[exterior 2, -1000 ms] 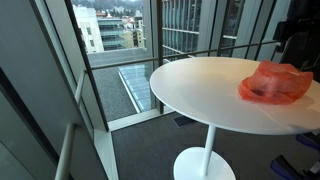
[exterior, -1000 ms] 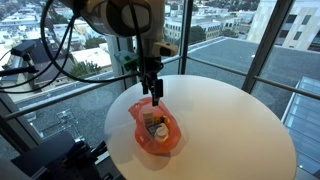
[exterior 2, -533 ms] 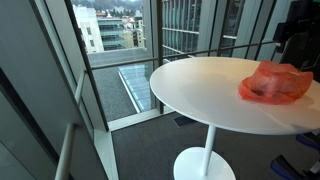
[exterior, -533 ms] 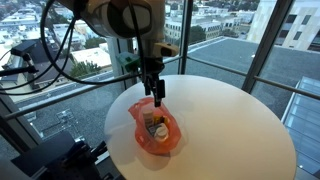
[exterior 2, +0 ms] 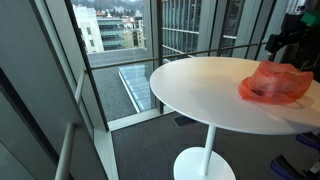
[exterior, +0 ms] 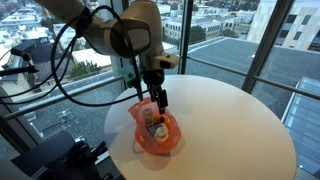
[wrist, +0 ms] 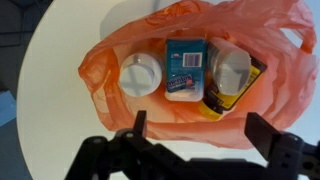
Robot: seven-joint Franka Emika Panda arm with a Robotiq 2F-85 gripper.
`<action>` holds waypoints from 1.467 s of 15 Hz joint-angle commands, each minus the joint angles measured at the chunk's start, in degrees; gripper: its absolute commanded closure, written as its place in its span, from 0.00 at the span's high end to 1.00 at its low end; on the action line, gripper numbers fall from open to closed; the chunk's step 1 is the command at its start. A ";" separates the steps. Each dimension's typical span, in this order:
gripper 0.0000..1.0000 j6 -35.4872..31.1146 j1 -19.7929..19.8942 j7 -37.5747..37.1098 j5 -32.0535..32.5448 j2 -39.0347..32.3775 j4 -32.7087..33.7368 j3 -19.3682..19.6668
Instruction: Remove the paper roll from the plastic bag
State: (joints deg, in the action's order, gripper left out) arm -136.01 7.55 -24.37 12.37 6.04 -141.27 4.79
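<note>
An orange plastic bag (wrist: 200, 30) lies open on the round white table (exterior: 225, 120). In the wrist view it holds a white paper roll seen end-on at the left, a teal box (wrist: 186, 68) in the middle and a yellow-and-dark jar (wrist: 228, 78) at the right. My gripper (wrist: 200, 130) is open and empty, its fingers (wrist: 138, 124) spread just above the bag's near edge. In one exterior view the gripper (exterior: 159, 99) hangs over the bag (exterior: 155, 130), which shows at the table's right edge in the other.
The table stands on a single pedestal (exterior 2: 205, 150) beside tall glass windows (exterior 2: 110, 50). The tabletop beyond the bag is bare white (exterior: 230, 130). Cables (exterior: 70, 50) hang from the arm.
The arm has swung and lowered the gripper a little closer to the bag's opening. The bag and its contents have not moved.
</note>
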 commanded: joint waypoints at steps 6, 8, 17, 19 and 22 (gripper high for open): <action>1.00 -5.43 -0.21 -0.41 -2.70 -2.35 -2.70 0.09; 1.00 -6.17 -0.57 -0.32 -3.43 -2.53 -3.23 -0.11; 0.90 -7.00 -2.61 -0.09 -6.46 -3.14 -4.27 -1.11; 0.66 -6.89 -2.72 -0.31 -6.30 -3.05 -4.45 -1.12; 0.41 -7.01 -2.70 -0.74 -5.74 -2.98 -4.64 -1.12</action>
State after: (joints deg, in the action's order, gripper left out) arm -142.67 4.83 -24.71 7.03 2.61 -145.42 3.93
